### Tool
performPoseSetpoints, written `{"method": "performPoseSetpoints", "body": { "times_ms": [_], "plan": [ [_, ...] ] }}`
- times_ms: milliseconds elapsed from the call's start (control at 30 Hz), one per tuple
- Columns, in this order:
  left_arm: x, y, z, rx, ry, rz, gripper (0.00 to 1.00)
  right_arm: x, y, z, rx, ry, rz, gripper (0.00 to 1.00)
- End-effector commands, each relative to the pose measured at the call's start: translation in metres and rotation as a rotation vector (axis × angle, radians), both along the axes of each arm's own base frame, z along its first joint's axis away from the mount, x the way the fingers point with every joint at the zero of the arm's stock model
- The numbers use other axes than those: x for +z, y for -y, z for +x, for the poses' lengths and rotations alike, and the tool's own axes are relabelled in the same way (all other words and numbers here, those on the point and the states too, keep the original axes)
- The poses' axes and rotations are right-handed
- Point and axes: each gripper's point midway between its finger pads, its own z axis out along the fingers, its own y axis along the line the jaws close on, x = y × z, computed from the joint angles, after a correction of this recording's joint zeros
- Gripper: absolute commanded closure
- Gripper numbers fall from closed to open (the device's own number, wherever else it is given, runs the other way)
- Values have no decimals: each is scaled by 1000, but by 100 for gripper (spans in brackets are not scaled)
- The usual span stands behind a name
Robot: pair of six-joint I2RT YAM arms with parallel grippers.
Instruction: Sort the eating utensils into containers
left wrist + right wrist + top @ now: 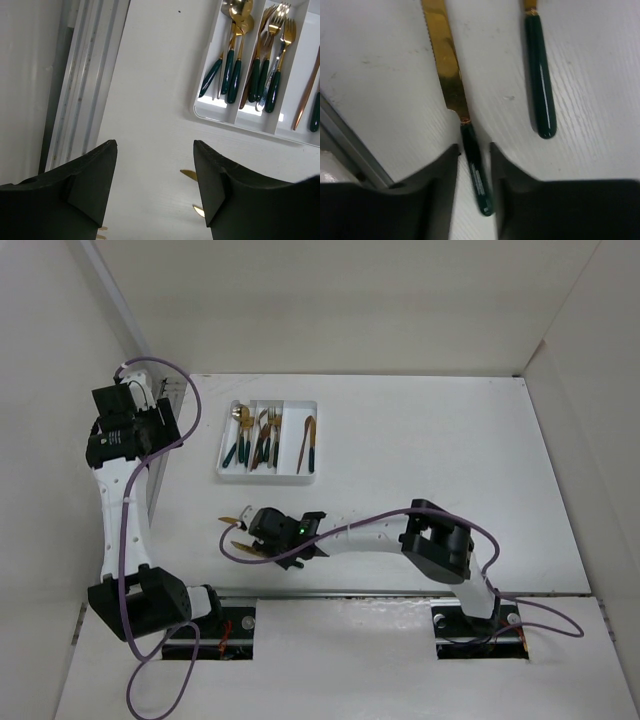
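Observation:
Two gold knives with dark green handles lie on the table in front of the tray. My right gripper point(258, 534) is low over them; in the right wrist view its fingers point(440, 180) stand on either side of one knife's handle point(474, 162), narrowly apart, with small gaps showing. The second knife's handle point(540, 90) lies free to the right. The white tray point(222, 472) holds spoons point(232, 65), forks point(270, 65) and a copper knife point(307, 90) in separate compartments. My left gripper point(155, 150) is open and empty, raised at the far left point(140, 420).
A metal rail point(85, 85) runs along the table's left edge by the white side wall. The knife tips point(189, 174) show just beside my left gripper's right finger. White walls enclose the table at the back and sides.

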Motion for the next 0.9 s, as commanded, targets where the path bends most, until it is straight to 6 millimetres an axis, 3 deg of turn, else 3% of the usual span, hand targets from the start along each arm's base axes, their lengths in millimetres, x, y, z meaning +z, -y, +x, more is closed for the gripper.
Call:
{"method": "performPoseSetpoints", "body": {
  "times_ms": [0,100,200,333,367,467,567,600,633,733,767,833,867],
  "plan": [
    [14,-3,-1,25,54,20,40,-29,17,-1,-14,-1,-117,72],
    [14,-3,-1,25,54,20,40,-33,18,1,-12,9,-136,100],
    [13,-5,-1,32,53,26,40,-29,18,0,35,14,-131,100],
    [13,-9,-2,51,49,40,40,26,-10,0,130,57,38,100],
    [15,-11,-1,60,56,49,40,56,-22,2,151,92,124,100],
    [17,-21,-2,90,62,58,40,116,-51,7,169,151,295,100],
    [18,-31,0,115,60,58,40,165,-66,32,135,150,421,100],
    [23,-34,0,124,72,62,40,167,-69,41,99,126,441,100],
    [16,-36,4,124,51,56,40,177,-64,63,42,129,466,100],
    [22,-46,11,144,59,59,41,197,-56,116,-157,127,562,100],
    [28,-51,14,153,71,63,41,208,-37,154,-275,133,596,100],
    [30,-56,18,169,75,57,41,201,-21,192,-432,71,638,100],
    [32,-61,23,172,79,51,41,204,0,226,-523,96,660,100]
  ]
}}
